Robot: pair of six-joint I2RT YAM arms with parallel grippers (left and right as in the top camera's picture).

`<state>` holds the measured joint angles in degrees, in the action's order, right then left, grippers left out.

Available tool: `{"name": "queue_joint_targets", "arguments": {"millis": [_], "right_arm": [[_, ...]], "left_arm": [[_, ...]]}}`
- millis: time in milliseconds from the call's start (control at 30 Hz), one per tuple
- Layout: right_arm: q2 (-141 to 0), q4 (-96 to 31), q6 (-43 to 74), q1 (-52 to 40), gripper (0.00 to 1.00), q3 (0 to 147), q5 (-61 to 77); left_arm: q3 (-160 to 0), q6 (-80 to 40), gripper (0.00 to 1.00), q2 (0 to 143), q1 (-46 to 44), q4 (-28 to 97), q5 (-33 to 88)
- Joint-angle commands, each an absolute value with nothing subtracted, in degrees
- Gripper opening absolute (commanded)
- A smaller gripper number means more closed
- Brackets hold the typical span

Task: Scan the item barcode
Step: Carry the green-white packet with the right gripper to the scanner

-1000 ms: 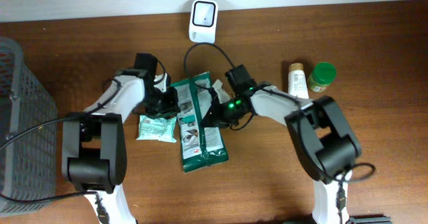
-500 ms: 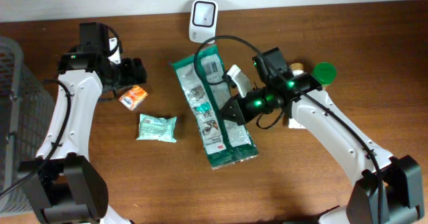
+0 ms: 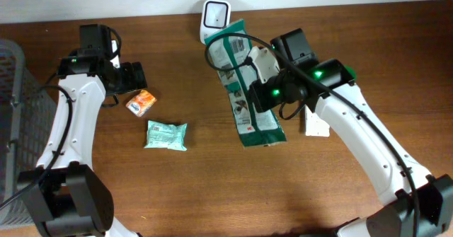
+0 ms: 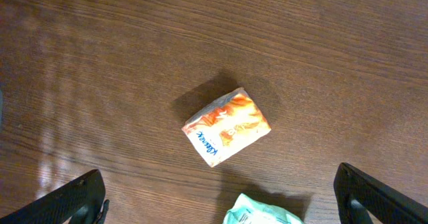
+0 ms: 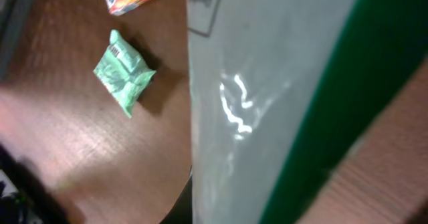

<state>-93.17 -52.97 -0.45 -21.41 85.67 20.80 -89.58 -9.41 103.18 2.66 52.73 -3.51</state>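
My right jaws are clamped on the long green wipes pack (image 3: pixel 248 99), holding it off the bench (image 3: pixel 212 187) near the far edge. Its top end is just beside the white barcode scanner (image 3: pixel 215 16) standing there. My left jaws stand wide open over the small orange tissue pack (image 4: pixel 227 126), not touching it, with a pale green packet (image 3: pixel 166 135) lying nearby.

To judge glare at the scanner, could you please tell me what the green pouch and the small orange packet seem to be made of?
Green pouch: likely glossy plastic film; bright wavy highlights run across its surface. Orange packet: probably thin printed plastic wrap, faintly shiny, with soft rounded edges.
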Motion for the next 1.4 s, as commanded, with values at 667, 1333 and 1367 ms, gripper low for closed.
{"name": "queue_joint_targets", "arguments": {"millis": [667, 1333, 1367], "right_arm": [[-136.3, 22.3, -65.6, -30.2, 0.04, 103.1, -56.0], [-138.5, 28.0, -76.1, -28.8, 0.04, 103.1, -59.2], [-136.9, 27.8, -76.0, -29.0, 0.04, 103.1, -59.4]], "left_arm": [[-90.2, -9.1, 0.99, 102.5, 2.8, 52.6, -4.3], [-90.2, -9.1, 0.99, 102.5, 2.8, 52.6, -4.3], [-90.2, -9.1, 0.99, 102.5, 2.8, 52.6, -4.3]]}}
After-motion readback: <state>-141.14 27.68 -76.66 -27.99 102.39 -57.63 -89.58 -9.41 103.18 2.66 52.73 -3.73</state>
